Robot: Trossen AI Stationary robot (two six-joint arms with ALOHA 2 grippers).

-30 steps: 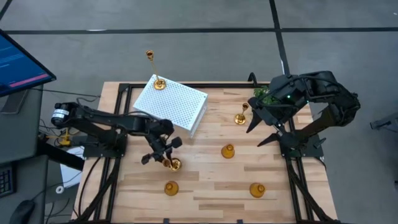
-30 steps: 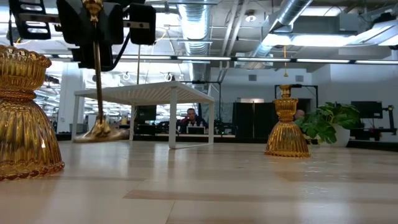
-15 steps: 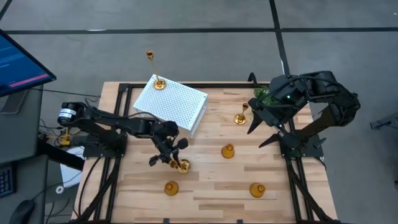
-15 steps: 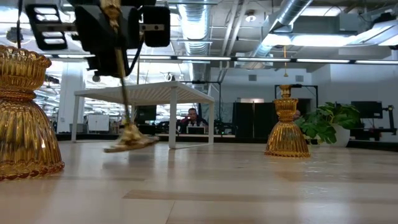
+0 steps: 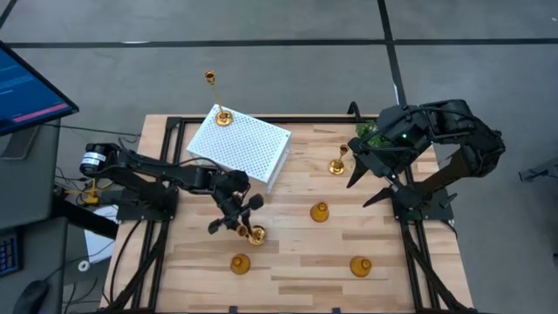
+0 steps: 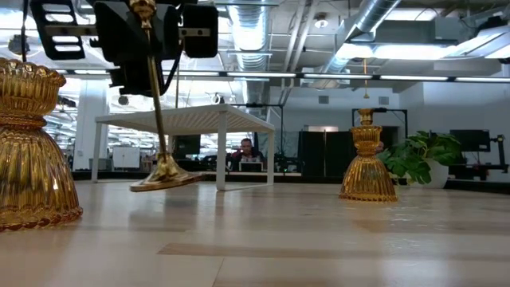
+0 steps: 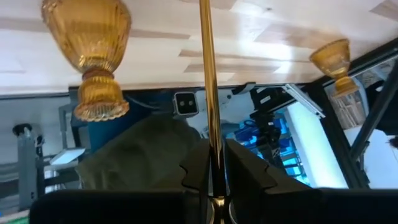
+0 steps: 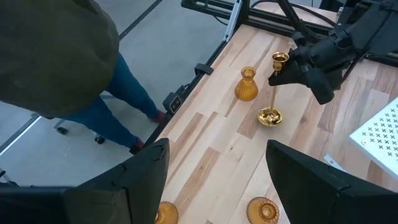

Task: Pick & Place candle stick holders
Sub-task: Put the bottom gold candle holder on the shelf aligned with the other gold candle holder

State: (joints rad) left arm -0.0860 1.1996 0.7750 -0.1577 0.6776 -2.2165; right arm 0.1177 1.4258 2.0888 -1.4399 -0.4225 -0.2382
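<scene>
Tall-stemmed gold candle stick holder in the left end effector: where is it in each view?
High view: the tall thin-stemmed gold metal candle stick holder is left of centre, under the left end effector.
Low view: upper left, stem tilted, base beside the white perforated stand.
Left wrist view: stem up the centre.
Right wrist view: upper right.
Shared landmark: the white stand.

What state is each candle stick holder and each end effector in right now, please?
Held tall holder: tilted, base edge near the table.
Tall holder on the white stand: upright.
Tall holder by the plant: upright.
Three short holders: upright on the table.
Left end effector: shut on the held stem.
Right end effector: open, empty.
</scene>
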